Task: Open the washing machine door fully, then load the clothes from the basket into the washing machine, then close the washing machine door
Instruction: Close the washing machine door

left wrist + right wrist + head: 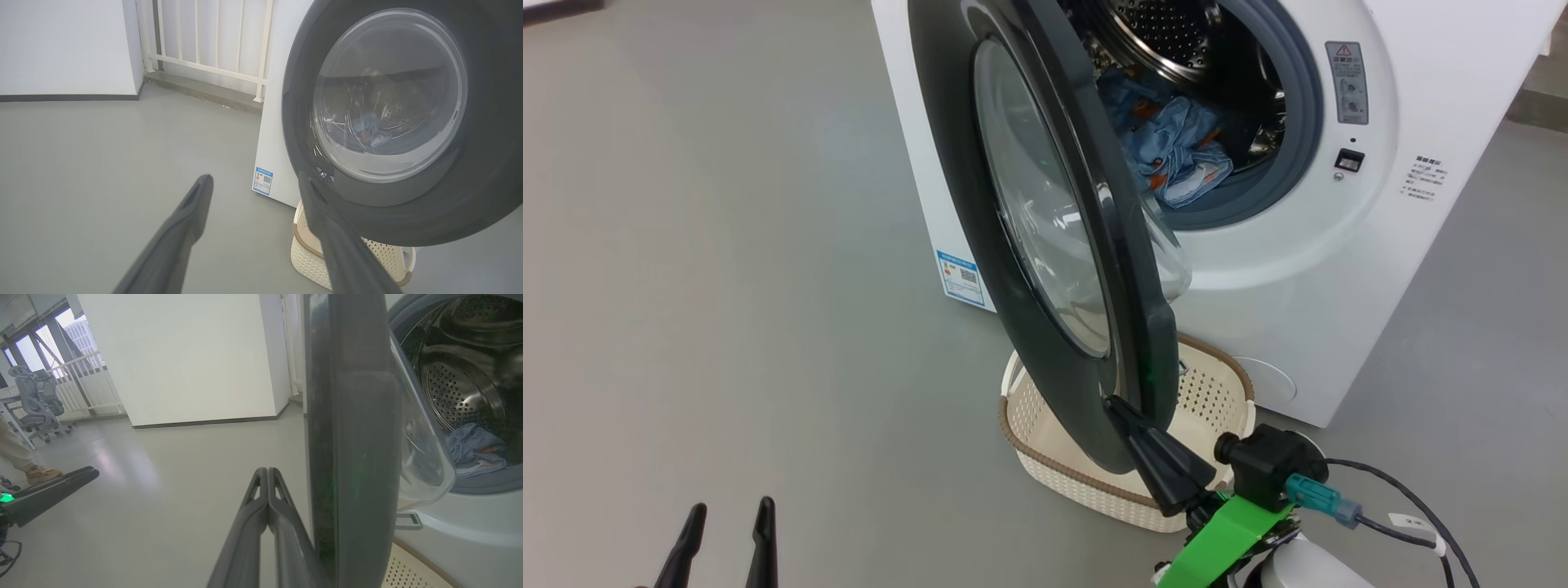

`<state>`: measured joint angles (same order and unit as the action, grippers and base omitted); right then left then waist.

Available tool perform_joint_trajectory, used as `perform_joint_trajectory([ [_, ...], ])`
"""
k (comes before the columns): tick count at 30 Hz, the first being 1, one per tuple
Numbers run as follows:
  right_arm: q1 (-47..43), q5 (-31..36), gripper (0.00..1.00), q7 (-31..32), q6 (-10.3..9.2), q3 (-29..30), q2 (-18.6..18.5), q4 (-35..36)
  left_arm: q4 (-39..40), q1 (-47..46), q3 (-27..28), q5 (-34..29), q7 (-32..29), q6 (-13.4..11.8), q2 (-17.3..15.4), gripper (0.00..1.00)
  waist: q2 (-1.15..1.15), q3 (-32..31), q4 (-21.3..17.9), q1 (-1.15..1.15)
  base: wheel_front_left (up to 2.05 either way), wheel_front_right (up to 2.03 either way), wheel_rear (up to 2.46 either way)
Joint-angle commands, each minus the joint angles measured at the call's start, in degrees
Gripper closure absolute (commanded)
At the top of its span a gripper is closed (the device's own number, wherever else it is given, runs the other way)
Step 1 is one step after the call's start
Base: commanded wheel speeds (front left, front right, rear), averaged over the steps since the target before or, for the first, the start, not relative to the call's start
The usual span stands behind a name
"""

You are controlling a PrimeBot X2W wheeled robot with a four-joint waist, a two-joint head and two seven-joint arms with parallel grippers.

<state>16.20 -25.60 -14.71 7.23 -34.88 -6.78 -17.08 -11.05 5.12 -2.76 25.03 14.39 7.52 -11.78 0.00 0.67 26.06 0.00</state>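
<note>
**Door half-swung: where the close could snag**

Head view: one washing machine door (pixel 1045 245) stands partway open, edge-on. It hangs over one basket (pixel 1078 482), which looks empty. The right gripper (pixel 1123 416) is pinched together and holds nothing. Its tips are at the door's lower rim, touching or just beside; I cannot tell which. The left gripper (pixel 731 506) is spread wide and empty, well apart from the door. One heap of clothes (pixel 1172 151) lies in the drum of the one washing machine (pixel 1421 269); how many pieces it holds I cannot tell. Its front fold sits near the grey seal, so it might get pinched when the door closes.

Left wrist view: the door's lower rim hangs close over the basket (pixel 310 261), so a swing might clip it. There is one blue label (pixel 263 179).

Right wrist view: the closed fingers (pixel 261 522) lie along the door's glossy face (pixel 351 437). A push from such thin tips could skid off. Far off are one foot (pixel 39 473) and two chairs (pixel 41 396).
</note>
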Motion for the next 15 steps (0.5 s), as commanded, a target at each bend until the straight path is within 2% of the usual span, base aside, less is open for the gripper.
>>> perform_joint_trajectory([
  [1, 1.7, -0.79, 1.0, -0.29, 0.25, -0.2, 1.1, 0.67, 1.44, -2.02, 1.95, -0.45, 0.61, -0.03, -0.91, 0.0, 0.0, 0.08, 0.18, 0.0, 0.0, 0.0, 0.0],
  [15, 2.88, -1.0, 1.0, -0.29, 0.25, 2.12, 1.96, -1.97, 1.51, -2.3, 1.46, -0.28, 0.61, -0.03, -0.98, 0.0, 0.0, 0.62, 0.72, 0.0, 0.0, 0.0, 0.0],
])
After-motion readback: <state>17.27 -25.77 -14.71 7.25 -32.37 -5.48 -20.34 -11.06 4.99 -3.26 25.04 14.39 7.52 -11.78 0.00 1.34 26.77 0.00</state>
